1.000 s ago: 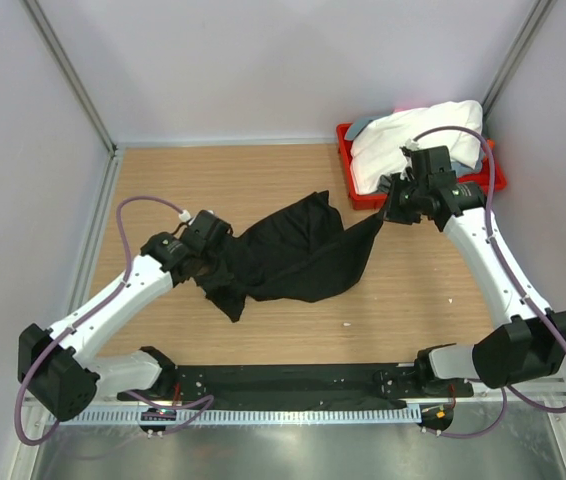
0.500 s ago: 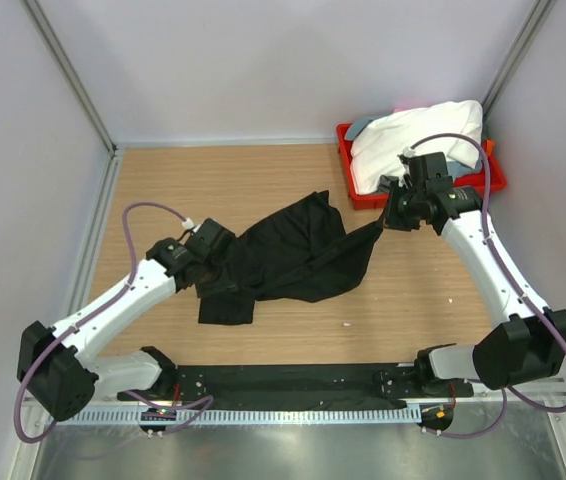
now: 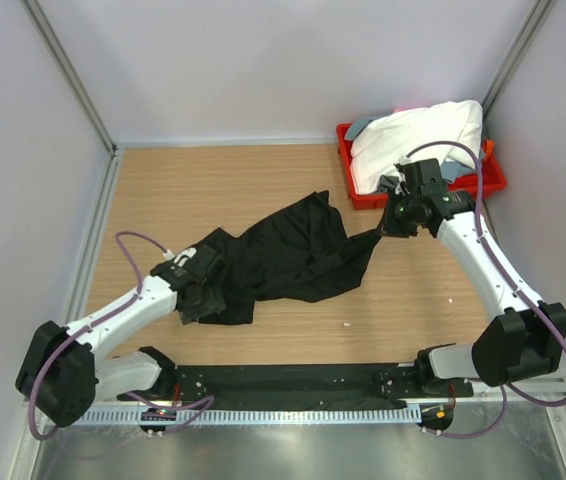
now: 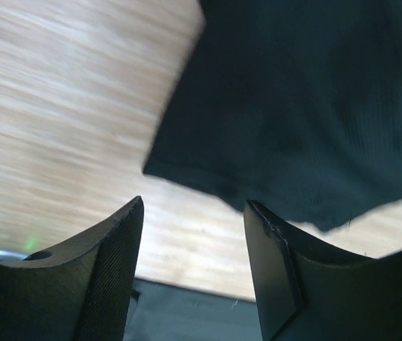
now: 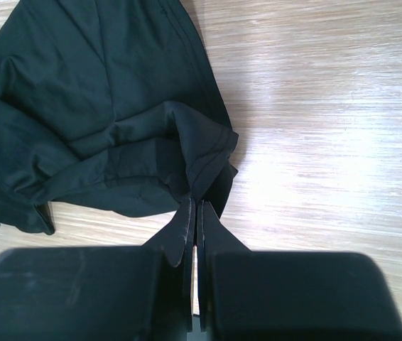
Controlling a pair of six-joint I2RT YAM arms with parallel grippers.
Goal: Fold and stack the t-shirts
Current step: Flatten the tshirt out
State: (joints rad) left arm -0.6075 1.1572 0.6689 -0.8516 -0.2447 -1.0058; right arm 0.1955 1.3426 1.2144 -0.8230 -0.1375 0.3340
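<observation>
The black t-shirt lies crumpled across the middle of the table, stretched from left to right. My left gripper hovers at the shirt's near-left end. In the left wrist view this gripper is open with wood between its fingers, and the black t-shirt lies just beyond them. My right gripper is shut on the shirt's right end and holds it lifted. The right wrist view shows that gripper pinching a fold of the black t-shirt. A white t-shirt is heaped in the red tray, with a bit of grey cloth beside it.
The red tray stands at the back right corner, close behind my right gripper. Pale walls with metal posts close in the back and both sides. A black rail runs along the near edge between the arm bases.
My left gripper has opened, let go of the black t-shirt and drawn back toward the near left. The shirt's left end has dropped onto the table. My right gripper still holds its end.
</observation>
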